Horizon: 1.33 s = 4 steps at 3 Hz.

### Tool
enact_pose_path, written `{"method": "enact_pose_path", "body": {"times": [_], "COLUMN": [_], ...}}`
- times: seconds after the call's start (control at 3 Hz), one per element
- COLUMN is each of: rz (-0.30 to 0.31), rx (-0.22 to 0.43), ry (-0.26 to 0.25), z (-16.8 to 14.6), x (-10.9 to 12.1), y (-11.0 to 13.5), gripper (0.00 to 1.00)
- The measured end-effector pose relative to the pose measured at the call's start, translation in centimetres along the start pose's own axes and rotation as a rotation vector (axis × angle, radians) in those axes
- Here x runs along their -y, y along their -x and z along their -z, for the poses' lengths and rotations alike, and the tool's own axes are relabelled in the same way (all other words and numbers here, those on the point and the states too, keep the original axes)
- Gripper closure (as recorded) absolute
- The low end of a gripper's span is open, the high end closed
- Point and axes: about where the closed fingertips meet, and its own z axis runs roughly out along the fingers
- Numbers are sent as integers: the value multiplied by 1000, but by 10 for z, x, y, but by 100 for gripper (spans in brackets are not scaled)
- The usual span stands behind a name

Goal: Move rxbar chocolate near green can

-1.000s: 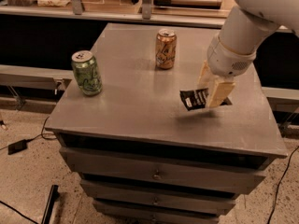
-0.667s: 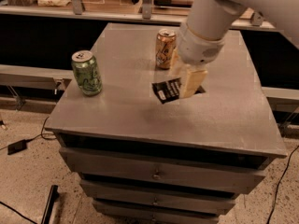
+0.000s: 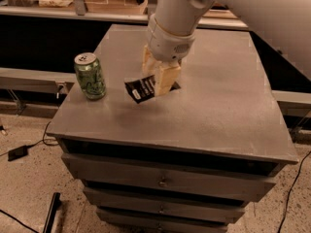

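The green can [image 3: 90,75] stands upright near the left edge of the grey cabinet top [image 3: 218,106]. My gripper [image 3: 161,78] hangs from the white arm over the middle of the top, to the right of the can. It is shut on the rxbar chocolate [image 3: 141,89], a black wrapper with white text, and holds it tilted a little above the surface. The bar's free end points left toward the can, with a gap between them.
The arm hides the orange-tan can behind it. The grey cabinet has drawers [image 3: 165,181] below its front edge. A black shelf unit [image 3: 53,38] runs behind. Cables [image 3: 19,152] lie on the floor at left.
My gripper has carried the rxbar left across the top, from the right side toward the green can. The arm now covers the orange-tan can.
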Motion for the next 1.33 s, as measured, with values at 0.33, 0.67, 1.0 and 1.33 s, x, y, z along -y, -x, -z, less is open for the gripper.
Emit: {"method": "enact_pose_path", "body": {"times": [0.33, 0.67, 1.0, 1.33], "rz": [79, 116, 132, 135], "rx": [42, 60, 89, 93], "ry": [-24, -45, -67, -72], "z": [-27, -43, -61, -64], "x": [28, 44, 57, 59], "y": [35, 51, 57, 59], "gripper": [79, 55, 32, 8]}}
